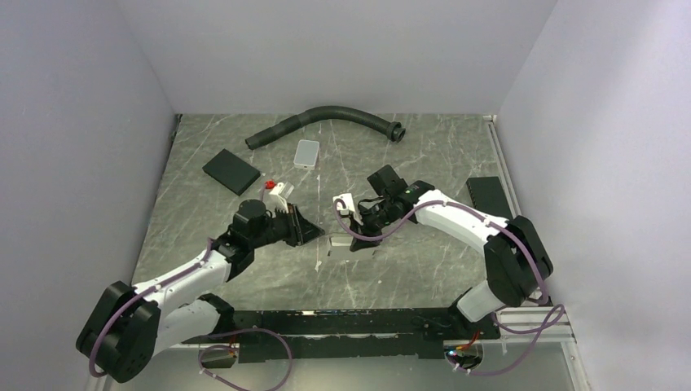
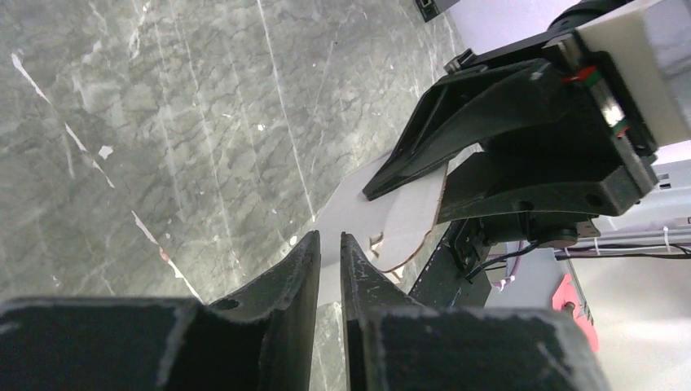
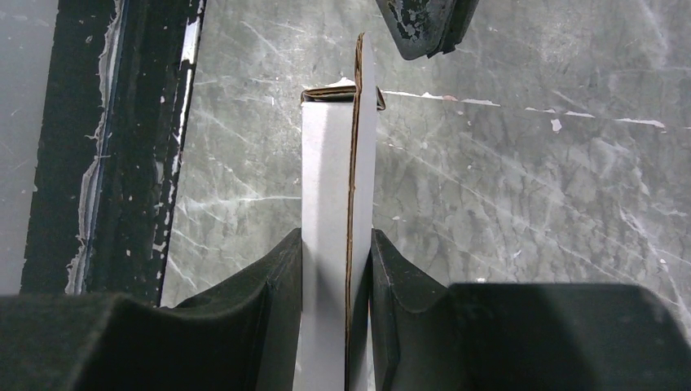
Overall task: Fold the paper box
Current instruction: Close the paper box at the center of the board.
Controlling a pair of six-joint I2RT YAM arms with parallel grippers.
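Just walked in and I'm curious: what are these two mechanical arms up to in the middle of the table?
They are folding a slim white thin-cardboard box. The right claw is clamped on it, holding it over the grey marble table. The left claw is at the box's far end, nearly closed; whether it grips the flap is unclear.

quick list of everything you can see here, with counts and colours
table: 1, grey marble, under everything
hose: 1, black, curved along the back
tile: 1, light grey, back centre
pad: 1, black, back left
slab: 1, black, flat at right edge
box: 1, white, slim, centre
left gripper: 1, black, nearly closed, by the box's end
right gripper: 1, black, clamped on the box
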